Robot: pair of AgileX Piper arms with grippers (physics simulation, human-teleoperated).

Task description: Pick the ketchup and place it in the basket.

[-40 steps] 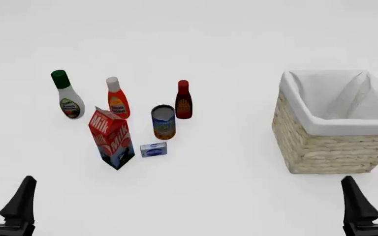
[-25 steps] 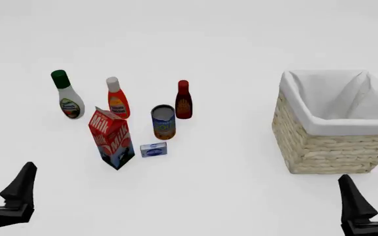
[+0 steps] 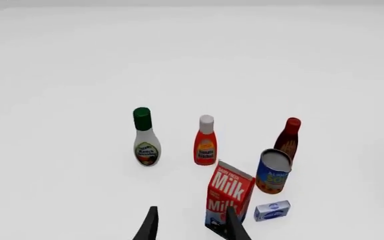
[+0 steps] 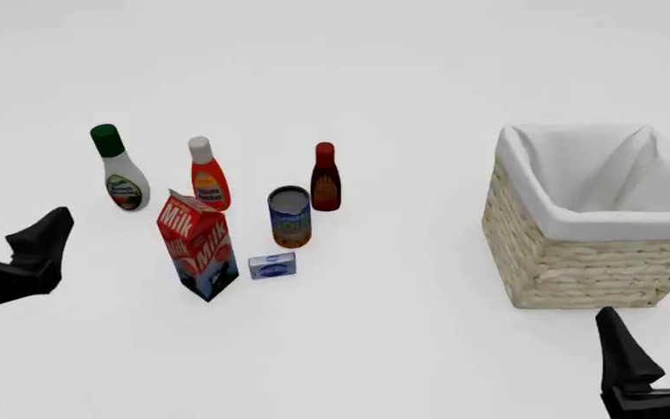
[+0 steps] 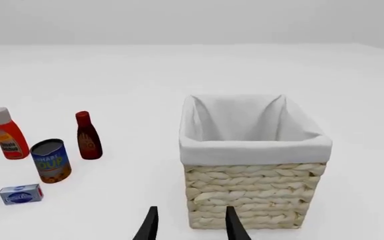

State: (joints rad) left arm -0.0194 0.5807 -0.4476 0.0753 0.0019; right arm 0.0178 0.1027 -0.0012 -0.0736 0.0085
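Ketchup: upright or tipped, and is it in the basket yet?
Upright and not in. The ketchup stands cap-up on the table behind the milk carton, far left of the basket, whose lining holds nothing visible.

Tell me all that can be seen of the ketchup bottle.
The ketchup is a bright red-orange squeeze bottle, plastic by its look, with a tall white cap and a yellow-orange label. It stands upright on the table, just behind the milk carton. No gripper touches it.

Woven wicker basket (image 4: 568, 262), white cloth lining (image 4: 597, 179)
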